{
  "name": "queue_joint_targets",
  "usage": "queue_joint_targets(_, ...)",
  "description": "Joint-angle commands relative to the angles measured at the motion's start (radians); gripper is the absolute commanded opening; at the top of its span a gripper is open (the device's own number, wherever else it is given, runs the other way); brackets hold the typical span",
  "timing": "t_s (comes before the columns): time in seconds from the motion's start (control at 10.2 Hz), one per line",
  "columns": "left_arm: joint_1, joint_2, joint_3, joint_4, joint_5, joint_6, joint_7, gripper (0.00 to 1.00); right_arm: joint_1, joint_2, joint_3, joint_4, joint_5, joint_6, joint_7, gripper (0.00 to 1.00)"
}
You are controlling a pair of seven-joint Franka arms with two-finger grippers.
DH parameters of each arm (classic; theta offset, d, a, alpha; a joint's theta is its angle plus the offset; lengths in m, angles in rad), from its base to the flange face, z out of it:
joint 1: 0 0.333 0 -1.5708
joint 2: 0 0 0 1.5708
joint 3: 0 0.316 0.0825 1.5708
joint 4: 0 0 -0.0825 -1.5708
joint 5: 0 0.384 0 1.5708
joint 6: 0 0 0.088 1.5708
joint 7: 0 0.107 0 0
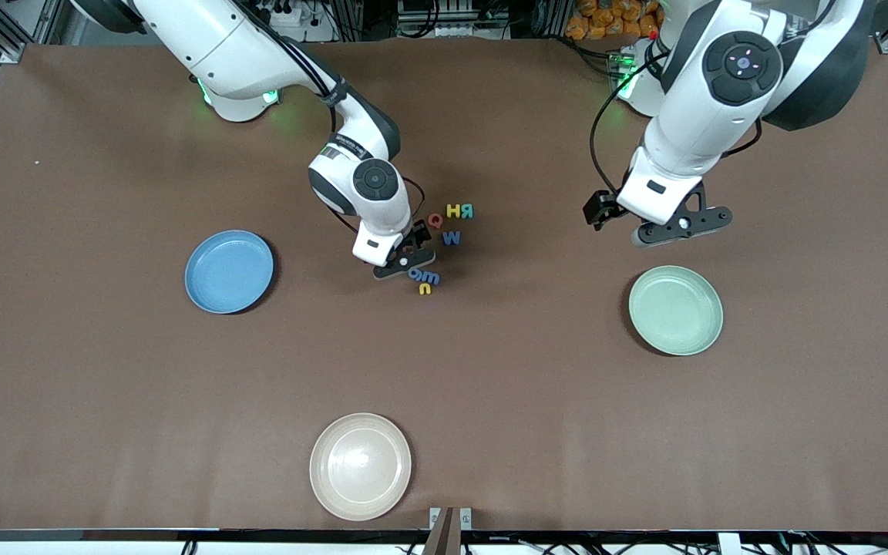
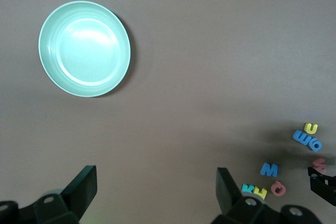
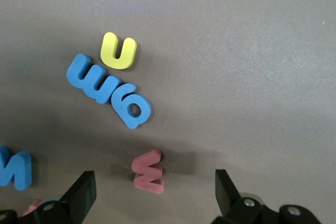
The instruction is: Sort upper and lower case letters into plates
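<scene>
Lowest in the front frame, a cream-white plate (image 1: 360, 465) sits near the bottom edge. Higher up, the mint green plate (image 1: 675, 310) lies at middle right and the blue plate (image 1: 229, 271) at middle left, both bare. The letters cluster at frame centre: a yellow u (image 1: 425, 289) lowest, a blue m (image 1: 430, 277) and blue a (image 1: 416, 272) touching just above it, then a blue W (image 1: 452, 238), a red Q (image 1: 435, 220), a yellow H (image 1: 454, 211) and a teal R (image 1: 467, 210). A small red w (image 3: 148, 171) shows in the right wrist view, between the fingers. The right gripper (image 1: 404, 259) hangs low over the letters — jaws wide, holding nothing. The left gripper (image 1: 683, 226) hovers just above the mint plate in the frame, jaws wide too — empty
</scene>
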Motion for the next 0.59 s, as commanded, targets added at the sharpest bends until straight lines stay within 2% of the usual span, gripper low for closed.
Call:
queue_joint_targets(0.0,-0.007,-0.042,-0.012,-0.073,0.01,0.037,-0.1,1.0,0.007,0.03,0.005,0.027,-0.033,-0.001,0.037,1.0)
queue_joint_targets(0.2,-0.01,-0.042,-0.015,-0.091,-0.007,0.039,-0.195,1.0,0.007,0.04,0.005,0.026,-0.055,0.009,0.038,1.0)
queue_joint_targets(0.29,-0.01,-0.044,-0.013,-0.093,-0.072,0.039,-0.23,1.0,0.007,0.046,0.005,0.026,-0.058,0.021,0.056,0.98)
queue_joint_targets(0.49,-0.001,-0.057,-0.01,-0.104,-0.081,0.039,-0.28,1.0,0.007,0.056,0.005,0.024,-0.06,0.022,0.072,0.98)
